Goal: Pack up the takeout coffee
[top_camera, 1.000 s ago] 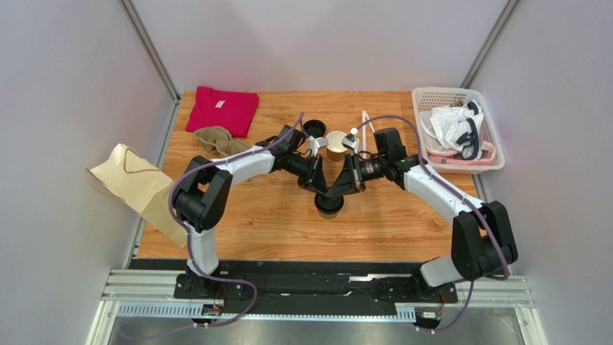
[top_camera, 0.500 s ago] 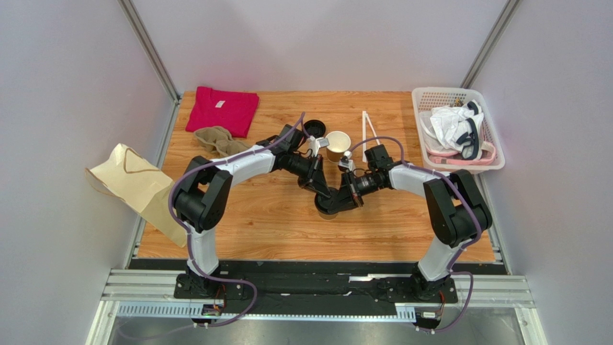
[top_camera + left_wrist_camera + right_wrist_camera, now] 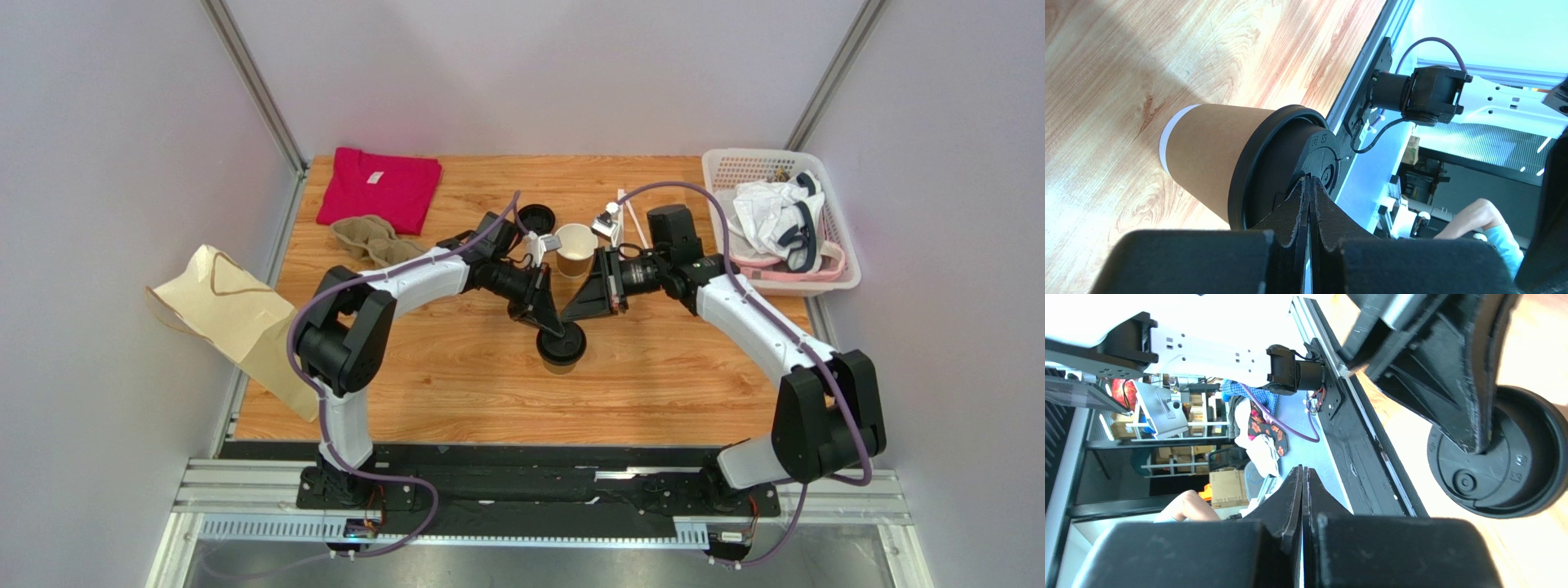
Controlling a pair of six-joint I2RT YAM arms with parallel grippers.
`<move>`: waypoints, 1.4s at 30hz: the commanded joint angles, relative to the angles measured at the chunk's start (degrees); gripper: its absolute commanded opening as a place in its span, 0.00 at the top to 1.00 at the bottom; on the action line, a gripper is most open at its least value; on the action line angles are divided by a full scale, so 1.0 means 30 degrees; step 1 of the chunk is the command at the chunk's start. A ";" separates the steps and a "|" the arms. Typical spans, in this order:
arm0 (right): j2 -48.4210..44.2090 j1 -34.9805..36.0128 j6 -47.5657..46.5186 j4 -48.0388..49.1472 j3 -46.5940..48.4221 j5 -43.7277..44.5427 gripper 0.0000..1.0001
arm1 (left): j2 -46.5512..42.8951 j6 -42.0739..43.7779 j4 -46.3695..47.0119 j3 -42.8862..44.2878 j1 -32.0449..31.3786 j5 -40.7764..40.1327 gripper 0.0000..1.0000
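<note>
From above: finds the right gripper [image 3: 584,306] swung back off the takeout coffee [image 3: 561,349] since half a second ago, now between it and the open cup [image 3: 573,245]; leaves the left gripper [image 3: 555,326] alone on top of it, mid-table; suggests lidding finished, paper bag [image 3: 233,312] next. Left wrist: shows jaws clenched, tips pressing the lid [image 3: 1266,165], grasping nothing; embossed marks there, too small to read. Right wrist: shows jaws clenched and empty, lid off to the right; no brand legible.

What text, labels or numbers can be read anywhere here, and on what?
Nothing is legible enough to quote.
Small embossed characters on the black lid of the takeout coffee: too blurred in both wrist views.
White tag on the red shirt: too small to read.
Paper bag, basket: no print visible.
</note>
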 commanded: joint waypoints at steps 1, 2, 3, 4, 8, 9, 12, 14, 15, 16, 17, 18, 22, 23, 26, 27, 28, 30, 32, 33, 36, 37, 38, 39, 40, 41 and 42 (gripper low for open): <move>0.0601 0.0229 0.0491 0.1018 -0.0576 0.0120 1.00 | 0.0475 0.0928 -0.0510 0.0025 -0.0033 -0.2025 0.96; 0.0923 0.0287 0.0170 0.1164 -0.0841 0.0323 1.00 | 0.0475 0.0928 -0.0510 0.0025 -0.0033 -0.2054 0.96; 0.1593 0.0433 -0.0239 0.1195 -0.1452 0.0790 1.00 | 0.0504 0.0899 -0.0510 0.0025 -0.0033 -0.2055 0.96; 0.2122 0.0492 -0.0562 0.1166 -0.1749 0.1026 1.00 | 0.0504 0.0928 -0.0510 0.0025 -0.0033 -0.2055 0.96; 0.4788 0.0727 -0.3895 0.0025 -0.3184 0.3075 1.00 | 0.0650 0.1016 -0.0772 0.0054 -0.0033 -0.2258 0.96; 0.5808 0.0698 -0.4427 -0.0528 -0.3274 0.3833 1.00 | 0.0738 0.1045 -0.0774 0.0055 -0.0033 -0.2260 0.96; 0.5938 0.0464 -0.4637 -0.1116 -0.2636 0.4046 1.00 | 0.0797 0.0928 -0.0832 0.0142 -0.0033 -0.2260 0.96; 0.5353 0.0493 -0.4638 -0.1382 -0.2222 0.3930 1.00 | 0.0739 0.0928 -0.0803 0.0085 -0.0033 -0.2347 0.96; 0.5089 0.0493 -0.4667 -0.1731 -0.1901 0.3668 1.00 | 0.0739 0.0986 -0.0803 0.0084 -0.0033 -0.2377 0.96; 0.4477 0.0493 -0.4725 -0.1966 -0.1376 0.3433 1.00 | 0.0739 0.1016 -0.0803 0.0055 -0.0033 -0.2348 0.96; 0.4210 0.0522 -0.4784 -0.2201 -0.1052 0.3054 1.00 | 0.0710 0.0987 -0.0803 0.0026 -0.0033 -0.2377 0.96; 0.3801 0.0522 -0.4755 -0.2580 -0.0758 0.2412 1.00 | 0.0709 0.0987 -0.0774 0.0054 -0.0033 -0.2406 0.96; 0.1282 0.0961 -0.5921 -0.4074 0.0998 0.2958 0.92 | 0.0680 0.0987 -0.0715 0.0025 -0.0033 -0.2377 0.96; 0.0205 0.1252 -0.6275 -0.4455 0.1698 0.3426 0.91 | 0.0651 0.0987 -0.0715 0.0025 -0.0004 -0.2377 0.96; -0.1207 0.2070 -0.7593 -0.6646 0.3017 0.6235 0.85 | 0.0563 0.0987 -0.0773 -0.0003 -0.0033 -0.2406 0.96; -0.1503 0.2394 -0.8090 -0.7149 0.3314 0.7955 0.84 | 0.0563 0.1016 -0.0774 -0.0004 -0.0033 -0.2406 0.96; -0.1651 0.2716 -0.8965 -0.7676 0.3607 0.8871 0.83 | 0.0534 0.1045 -0.0774 -0.0033 -0.0033 -0.2435 0.96; -0.2031 0.3975 -0.9702 -0.8759 0.4279 1.1674 0.83 | 0.0505 0.1016 -0.0774 -0.0062 -0.0033 -0.2493 0.96; -0.2237 0.5521 -1.0695 -0.9349 0.4518 1.4284 0.83 | 0.0475 0.0987 -0.0715 -0.0121 -0.0033 -0.2494 0.96; -0.2470 0.6083 -1.0876 -0.9352 0.4344 1.5199 0.83 | 0.0475 0.0958 -0.0715 -0.0092 -0.0033 -0.2494 0.96; -0.2386 0.7930 -1.1230 -0.8914 0.3527 1.8044 0.84 | 0.0504 0.0928 -0.0715 -0.0034 -0.0033 -0.2465 0.96; -0.2356 0.8224 -1.1230 -0.8709 0.3290 1.8485 0.84 | 0.0504 0.0957 -0.0715 -0.0033 -0.0033 -0.2465 0.96; -0.2297 0.8662 -1.1143 -0.8156 0.2997 1.9418 0.84 | 0.0533 0.0928 -0.0773 -0.0033 -0.0033 -0.2494 0.96; -0.2239 0.8812 -1.1142 -0.7889 0.2560 1.9775 0.84 | 0.0534 0.0957 -0.0745 -0.0033 -0.0033 -0.2494 0.96; -0.2064 0.8958 -1.1113 -0.7597 0.2352 2.0098 0.84 | 0.0534 0.0986 -0.0715 -0.0033 -0.0033 -0.2523 0.96; -0.1917 0.9047 -1.1054 -0.7188 0.2263 2.0449 0.84 | 0.0534 0.0958 -0.0744 -0.0062 -0.0033 -0.2523 0.96; -0.1771 0.9077 -1.0909 -0.7097 0.2175 2.0510 0.84 | 0.0592 0.0957 -0.0715 -0.0063 -0.0004 -0.2494 0.96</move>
